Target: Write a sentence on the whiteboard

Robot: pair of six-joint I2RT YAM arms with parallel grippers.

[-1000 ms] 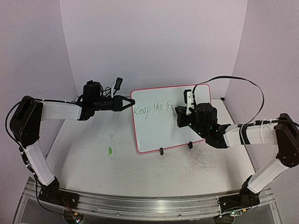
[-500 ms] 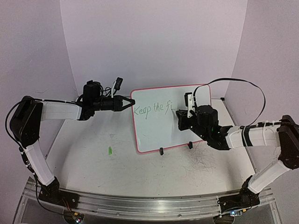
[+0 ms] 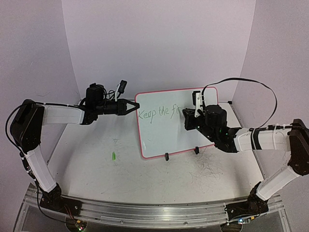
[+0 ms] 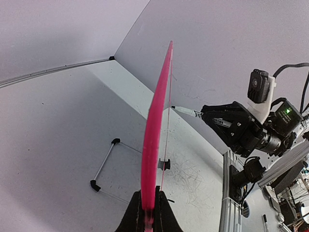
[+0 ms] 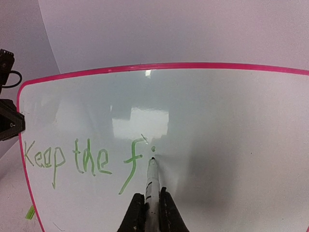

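The whiteboard (image 3: 164, 130) stands tilted on the table, white with a pink rim. Green writing (image 3: 155, 114) on it reads "Keep the f" with a dot after it, also in the right wrist view (image 5: 82, 159). My left gripper (image 3: 131, 107) is shut on the board's left edge; in the left wrist view the pink rim (image 4: 153, 140) runs edge-on between my fingers. My right gripper (image 3: 189, 118) is shut on a white marker (image 5: 151, 186). Its tip (image 5: 153, 159) touches the board just under the dot. The marker also shows in the left wrist view (image 4: 186, 111).
A small green marker cap (image 3: 114, 156) lies on the table left of the board. Two black clip feet (image 3: 167, 156) hold the board's lower edge. A wire stand (image 4: 104, 166) lies behind the board. Scribble marks cover the table near the right arm.
My right gripper moved slightly up and right with the marker. The left arm and the board have not moved.
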